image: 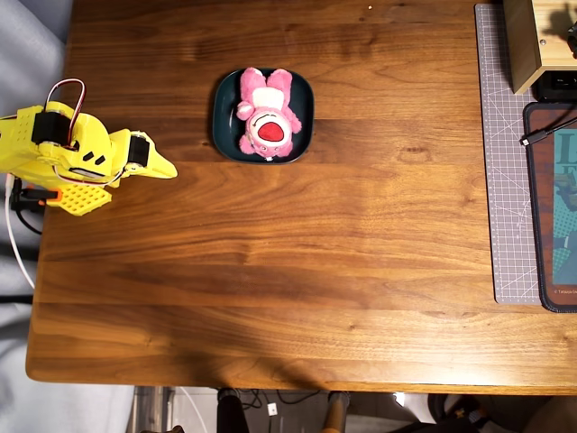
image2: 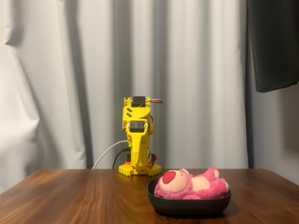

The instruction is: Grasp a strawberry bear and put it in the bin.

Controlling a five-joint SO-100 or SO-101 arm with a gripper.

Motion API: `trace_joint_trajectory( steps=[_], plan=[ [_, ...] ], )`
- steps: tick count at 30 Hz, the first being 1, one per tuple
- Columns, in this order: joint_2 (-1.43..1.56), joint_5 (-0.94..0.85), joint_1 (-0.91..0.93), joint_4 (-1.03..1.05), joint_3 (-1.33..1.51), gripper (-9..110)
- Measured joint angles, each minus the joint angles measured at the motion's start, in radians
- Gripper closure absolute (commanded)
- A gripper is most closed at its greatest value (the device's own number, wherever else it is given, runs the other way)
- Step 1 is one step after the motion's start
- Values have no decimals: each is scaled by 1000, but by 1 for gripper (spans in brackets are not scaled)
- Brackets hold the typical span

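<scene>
Claw (image: 167, 169): in the overhead view the yellow fingers come together to one pointed tip with no gap visible between them, so it reads as closed. It holds nothing and touches nothing; the tip hangs over bare worktop (image: 270, 271). In the fixed view the arm (image2: 136, 135) is folded compactly over its base and faces the camera; the claw cannot be made out separately there.

Bear (image: 264, 113): lies in the bin (image: 221, 126), well apart from the claw, to the right of the tip and a little toward the top of the overhead view. It lies on its back, red-and-white muzzle facing up. Long axis runs roughly top to bottom of the overhead view, slightly tilted: head toward the bottom edge, legs toward the top edge. That axis is about crosswise to the direction the claw points. In the fixed view the bear (image2: 191, 183) lies across the bin (image2: 188, 205), head to the left, feet to the right, body rising above the rim.

Writing: a dark mat (image: 552, 207) at the far right edge of the overhead view, far from the claw, carries large printed letters cut off by the frame and a small line of print at its lower corner; neither is legible. Beside it lies a grey gridded cutting mat (image: 507, 162).
</scene>
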Motion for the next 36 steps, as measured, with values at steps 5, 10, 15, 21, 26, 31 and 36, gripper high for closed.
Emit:
trace_joint_trajectory(
  steps=[5, 10, 15, 21, 26, 31, 36],
  plan=[
    [0, 0, 37, 0, 0, 101],
    [0, 0, 48, 0, 0, 101],
    [0, 0, 48, 0, 0, 101],
    [0, 0, 48, 0, 0, 101],
    [0, 0, 48, 0, 0, 101],
    [0, 2, 48, 0, 0, 101],
    [0, 5, 48, 0, 0, 101]
  ],
)
